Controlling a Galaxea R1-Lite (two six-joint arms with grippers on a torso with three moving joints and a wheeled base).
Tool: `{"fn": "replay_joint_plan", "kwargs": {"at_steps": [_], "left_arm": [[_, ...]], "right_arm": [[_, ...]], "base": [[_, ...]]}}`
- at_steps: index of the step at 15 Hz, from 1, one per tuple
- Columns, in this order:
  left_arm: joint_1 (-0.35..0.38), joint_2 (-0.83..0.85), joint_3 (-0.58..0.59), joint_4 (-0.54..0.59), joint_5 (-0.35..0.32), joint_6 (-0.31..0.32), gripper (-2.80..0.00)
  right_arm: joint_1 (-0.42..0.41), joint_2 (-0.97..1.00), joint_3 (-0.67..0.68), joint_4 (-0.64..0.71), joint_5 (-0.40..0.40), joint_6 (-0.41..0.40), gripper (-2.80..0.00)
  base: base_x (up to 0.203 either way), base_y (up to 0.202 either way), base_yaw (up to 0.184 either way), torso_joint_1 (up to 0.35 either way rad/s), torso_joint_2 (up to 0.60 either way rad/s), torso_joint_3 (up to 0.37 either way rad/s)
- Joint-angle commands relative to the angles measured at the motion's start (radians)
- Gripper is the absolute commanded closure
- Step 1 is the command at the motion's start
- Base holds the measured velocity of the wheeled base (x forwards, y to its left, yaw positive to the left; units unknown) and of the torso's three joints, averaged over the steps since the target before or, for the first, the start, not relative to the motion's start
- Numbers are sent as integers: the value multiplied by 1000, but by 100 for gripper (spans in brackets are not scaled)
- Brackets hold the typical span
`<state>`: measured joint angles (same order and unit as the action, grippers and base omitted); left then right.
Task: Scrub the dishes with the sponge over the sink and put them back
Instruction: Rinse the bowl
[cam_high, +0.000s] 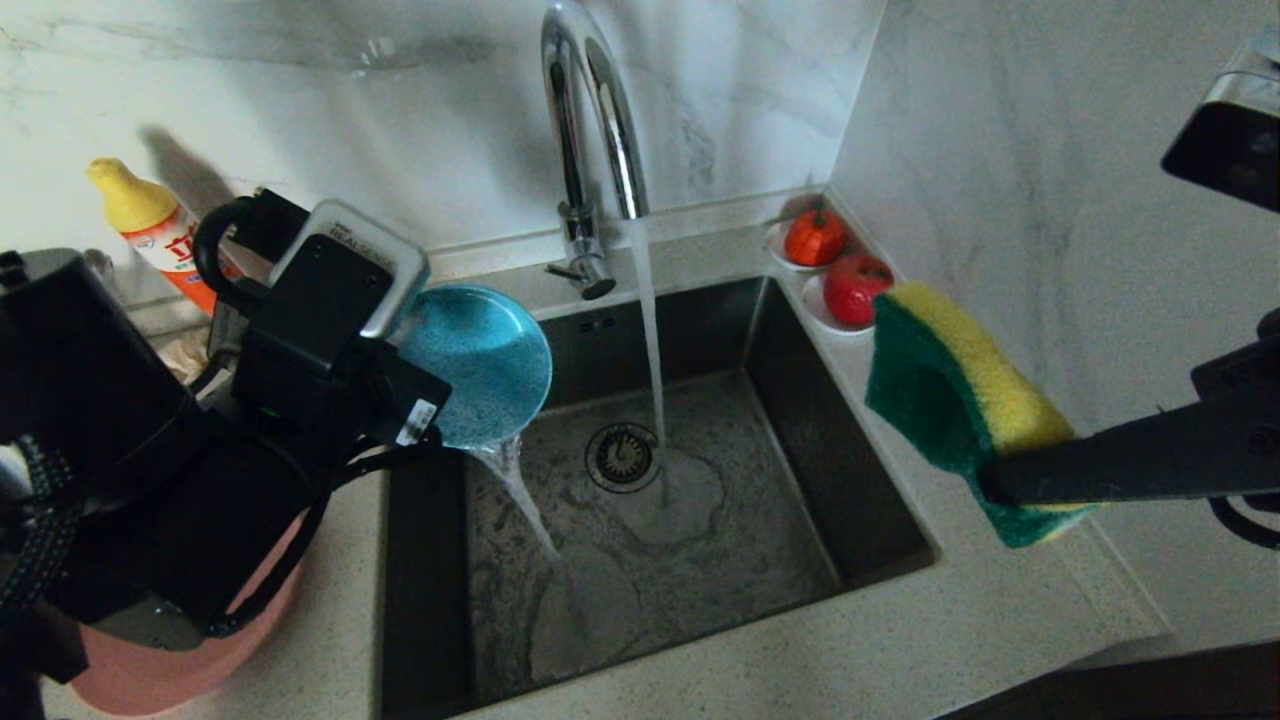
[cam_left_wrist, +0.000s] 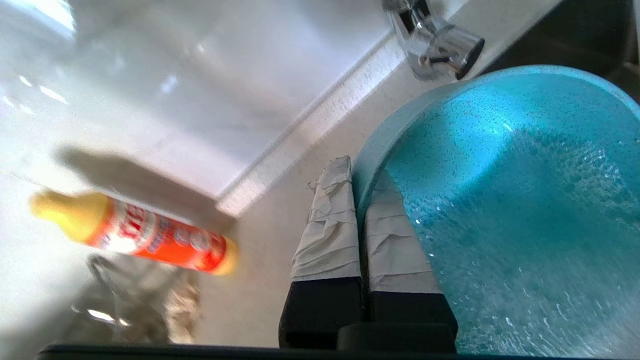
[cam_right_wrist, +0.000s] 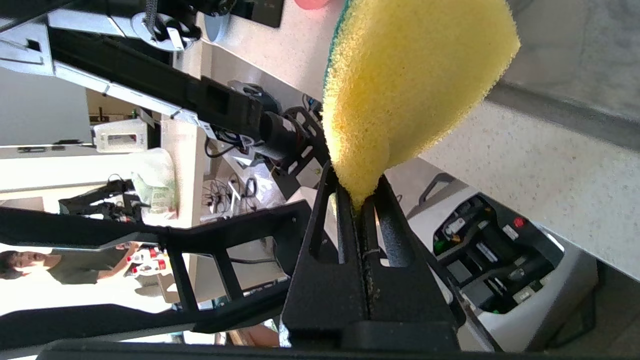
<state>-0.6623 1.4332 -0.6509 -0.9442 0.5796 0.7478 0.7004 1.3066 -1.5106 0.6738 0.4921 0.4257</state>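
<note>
My left gripper (cam_left_wrist: 361, 176) is shut on the rim of the teal bowl (cam_high: 482, 362) (cam_left_wrist: 505, 200), one taped finger inside and one outside. It holds the bowl tilted over the sink's (cam_high: 835, 450) back left corner, and water spills from the bowl's low edge into the basin. The tap (cam_high: 592, 130) is running a stream near the drain (cam_high: 622, 457). Right of the sink, above the counter, my right gripper (cam_right_wrist: 362, 196) is shut on one end of the yellow and green sponge (cam_high: 958, 398) (cam_right_wrist: 410, 85). The pink plate (cam_high: 150, 672) lies on the counter at the near left, mostly hidden under my left arm.
An orange bottle with a yellow cap (cam_high: 150, 232) stands at the back left by the wall, with a beige rag (cam_left_wrist: 177, 300) beside it. Two small saucers with red fruit (cam_high: 838, 268) sit at the sink's back right corner. A marble wall closes off the right side.
</note>
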Motion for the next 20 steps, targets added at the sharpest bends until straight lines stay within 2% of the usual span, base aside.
{"fn": "replay_joint_plan", "kwargs": {"at_steps": [1,6,14,19,20], "left_arm": [[0,-3,7,-27,2,47,0],[-1,5,50,-171,-3,196,0],[1,-3,45,-184,3,305,0],[1,4,68,-369,-1,499,0],[1,3,77,-379,-1,516,0]], "right_arm": [[-10,10,3,-16,13,3,0],[-12,8,10,-22,14,2,0],[-33,8,13,-50,29,2,0],[-39,8,13,-51,31,1,0],[-41,8,12,-51,31,1,0]], "base": [[0,0,0,0,0,0],[0,0,0,0,0,0],[0,0,0,0,0,0],[0,0,0,0,0,0],[0,0,0,0,0,0]]}}
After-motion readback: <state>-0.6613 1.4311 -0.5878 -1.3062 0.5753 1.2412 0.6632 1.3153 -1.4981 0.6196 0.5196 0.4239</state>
